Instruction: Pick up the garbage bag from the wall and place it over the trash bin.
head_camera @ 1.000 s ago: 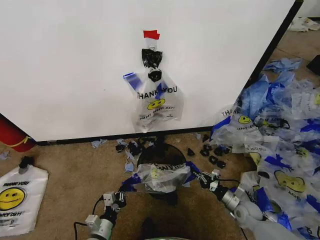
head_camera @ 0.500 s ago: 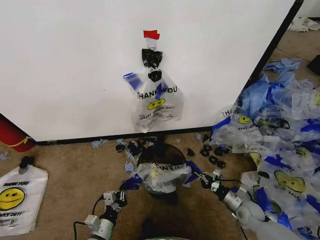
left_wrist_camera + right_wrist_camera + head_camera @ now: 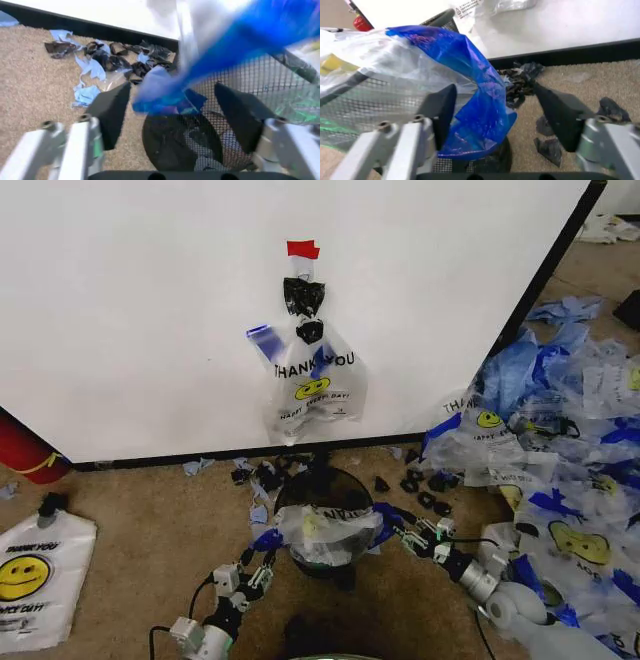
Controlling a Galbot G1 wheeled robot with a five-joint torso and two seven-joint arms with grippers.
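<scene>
Left gripper: low on the bin's left side, fingers spread wide; a blue handle strip hangs loose in the gap between the pads, not pinched.

Right gripper: low on the bin's right side, fingers likewise spread; the other blue handle strip drapes down between them, free of both pads.

Garbage bag: thin clear plastic with black lettering and a yellow patch, draped over the front rim of the trash bin, crumpled, its handles trailing off to either side toward the two grippers.

Trash bin: round black wire mesh, upright on the tan carpet just before the white wall; the rear rim is bare of plastic.

Second bag: "THANK YOU" print and smiley, hung on the wall above the bin from a black clip under red tape.

Floor litter: torn black and blue scraps along the wall's black base strip; a flat white smiley bag at far left; a red cylinder at the left edge; a heap of blue-and-clear bags at right.
</scene>
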